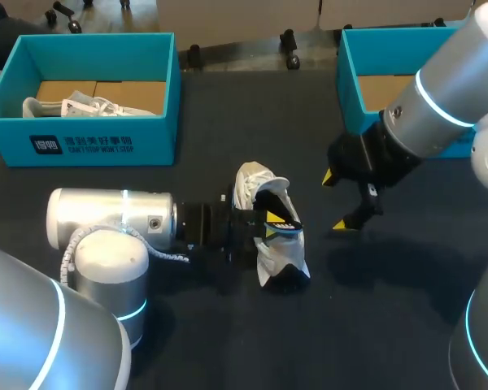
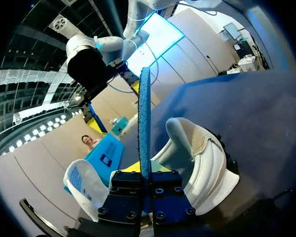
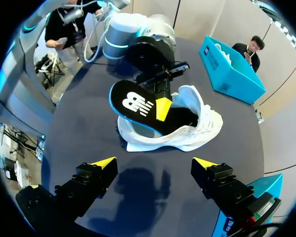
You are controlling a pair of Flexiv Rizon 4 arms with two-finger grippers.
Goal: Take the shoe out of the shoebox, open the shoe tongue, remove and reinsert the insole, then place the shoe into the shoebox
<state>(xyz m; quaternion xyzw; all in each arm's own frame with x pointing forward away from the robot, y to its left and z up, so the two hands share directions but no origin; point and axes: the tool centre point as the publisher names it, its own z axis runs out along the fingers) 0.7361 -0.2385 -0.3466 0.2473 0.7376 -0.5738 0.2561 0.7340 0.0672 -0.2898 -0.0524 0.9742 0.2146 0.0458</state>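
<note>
A white shoe (image 1: pixel 264 252) rests on the dark table (image 1: pixel 374 325) near the middle. A black insole with a blue edge (image 1: pixel 283 218) sticks up out of its opening at a tilt, its lower end still inside. My left gripper (image 1: pixel 268 221) comes in from the left and is shut on the insole. In the left wrist view the insole (image 2: pixel 144 118) stands edge-on between the fingers of the left gripper (image 2: pixel 144 174), with the shoe (image 2: pixel 207 158) just beside it. My right gripper (image 3: pixel 154 165) hangs open above the table, right of the shoe (image 3: pixel 192 136) and apart from the insole (image 3: pixel 133 103).
A teal shoebox (image 1: pixel 89 142) at the back left holds another white shoe (image 1: pixel 73 106). A second teal box (image 1: pixel 362 69) stands at the back right, partly behind my right arm (image 1: pixel 439 106). Bare table lies in front of the shoe.
</note>
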